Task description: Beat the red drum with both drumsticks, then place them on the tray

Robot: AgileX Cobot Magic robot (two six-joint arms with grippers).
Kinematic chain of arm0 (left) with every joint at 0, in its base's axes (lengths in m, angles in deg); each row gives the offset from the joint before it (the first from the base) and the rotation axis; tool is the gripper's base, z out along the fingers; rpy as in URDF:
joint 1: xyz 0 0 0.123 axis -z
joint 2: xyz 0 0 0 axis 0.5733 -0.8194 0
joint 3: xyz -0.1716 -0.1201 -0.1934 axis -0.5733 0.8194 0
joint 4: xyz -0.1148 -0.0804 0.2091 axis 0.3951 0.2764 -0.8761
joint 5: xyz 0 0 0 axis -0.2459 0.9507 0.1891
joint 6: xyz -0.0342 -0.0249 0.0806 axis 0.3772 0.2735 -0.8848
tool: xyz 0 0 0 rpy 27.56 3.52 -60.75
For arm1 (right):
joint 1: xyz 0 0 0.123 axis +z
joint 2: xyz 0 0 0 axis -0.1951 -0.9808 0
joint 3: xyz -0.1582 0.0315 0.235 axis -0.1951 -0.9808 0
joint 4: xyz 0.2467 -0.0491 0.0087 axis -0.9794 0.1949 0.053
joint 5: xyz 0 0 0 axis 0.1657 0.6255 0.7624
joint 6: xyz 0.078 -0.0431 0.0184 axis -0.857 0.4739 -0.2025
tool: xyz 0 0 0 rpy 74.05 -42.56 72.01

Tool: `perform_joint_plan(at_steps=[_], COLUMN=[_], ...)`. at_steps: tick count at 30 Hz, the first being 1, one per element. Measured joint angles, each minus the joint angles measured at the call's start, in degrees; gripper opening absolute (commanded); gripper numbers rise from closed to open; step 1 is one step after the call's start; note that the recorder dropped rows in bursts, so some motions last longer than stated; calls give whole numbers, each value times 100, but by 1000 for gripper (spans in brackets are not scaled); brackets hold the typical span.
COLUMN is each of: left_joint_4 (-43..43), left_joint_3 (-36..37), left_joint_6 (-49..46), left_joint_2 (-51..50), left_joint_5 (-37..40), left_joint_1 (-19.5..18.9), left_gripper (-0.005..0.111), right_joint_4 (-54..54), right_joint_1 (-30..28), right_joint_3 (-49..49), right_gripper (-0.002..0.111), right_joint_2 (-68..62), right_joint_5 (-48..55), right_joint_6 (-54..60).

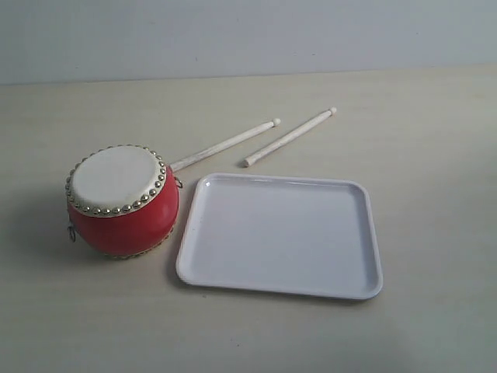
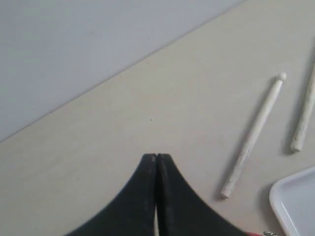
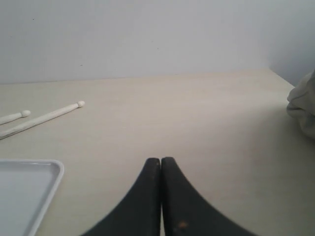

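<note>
The red drum (image 1: 123, 200) with its cream skin stands on the table at the left of the exterior view. Right beside it lies the white tray (image 1: 365, 233), with nothing in it. Behind them two pale drumsticks lie on the table side by side, one (image 1: 225, 144) reaching toward the drum, the other (image 1: 289, 137) to its right. Neither arm shows in the exterior view. My left gripper (image 2: 156, 156) is shut and holds nothing; the drumsticks (image 2: 253, 135) lie off to one side of it. My right gripper (image 3: 161, 160) is shut and holds nothing above bare table, with the drumsticks (image 3: 42, 119) and a tray corner (image 3: 55, 173) to its side.
A pale wall (image 1: 248, 35) runs along the table's far edge. A crumpled light cloth (image 3: 302, 105) sits at the edge of the right wrist view.
</note>
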Motion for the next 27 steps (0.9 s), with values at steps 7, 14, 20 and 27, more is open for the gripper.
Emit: perform_joint_plan(at_steps=[7,14,20,27], left_joint_4=[519,1161,1620,2051], left_joint_3=[-2037,-2890,-3115,-3149], left_joint_6=[-1128,-1640,-1877,-2106], left_joint_2=[-1758,-2787,-3325,-3565], left_joint_5=[1615,1733,1768,1740], left_joint_1=[356,487,487,487], left_gripper=[0,0,21,63], right_joint_4=[0,0,0,0], right_joint_1=[0,0,0,0], right_joint_3=[0,0,0,0], right_gripper=[0,0,0,0], right_joint_2=[0,0,0,0], right_joint_5=[-39,-39,-39,-39], right_joint_6=[0,0,0,0])
